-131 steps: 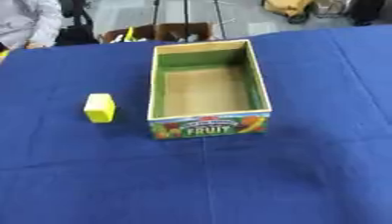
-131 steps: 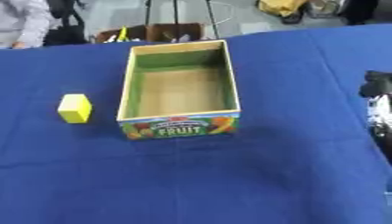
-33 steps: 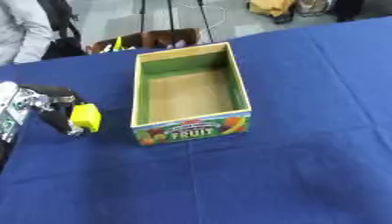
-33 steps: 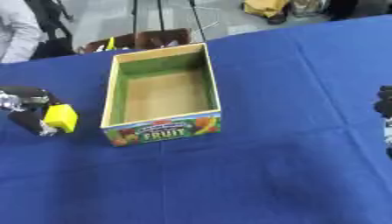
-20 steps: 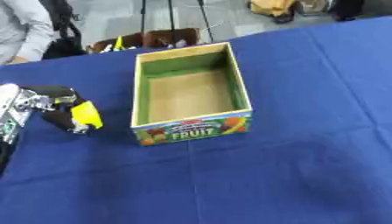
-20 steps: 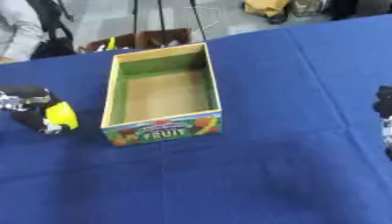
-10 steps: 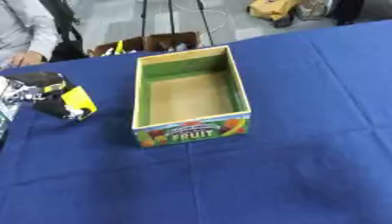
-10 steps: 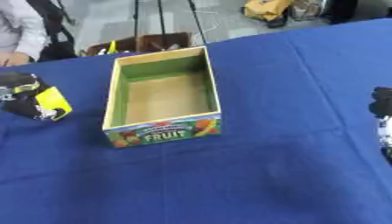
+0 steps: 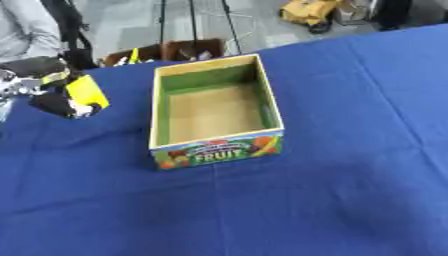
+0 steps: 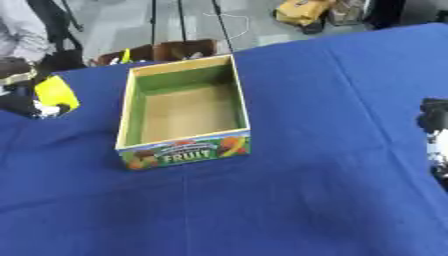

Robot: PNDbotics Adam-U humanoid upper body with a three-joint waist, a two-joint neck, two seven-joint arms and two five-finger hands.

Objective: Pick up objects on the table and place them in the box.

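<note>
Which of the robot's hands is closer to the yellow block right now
The left. The left hand is curled round the yellow block, holding it left of the box. The right hand shows only at the right edge, far across the box.

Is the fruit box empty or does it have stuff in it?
Empty. The box shows only its bare brown floor; the yellow block is outside it, held in the left hand.

I see a deep blue cloth on the table (image 9: 332, 150). The box (image 9: 215, 150) has green inner walls, a tan floor, pale rim, fruit print with "FRUIT" lettering. Yellow block (image 9: 87, 92) sits in my black-and-silver left hand (image 9: 48, 97). Right hand (image 10: 435, 135), black and silver.
</note>
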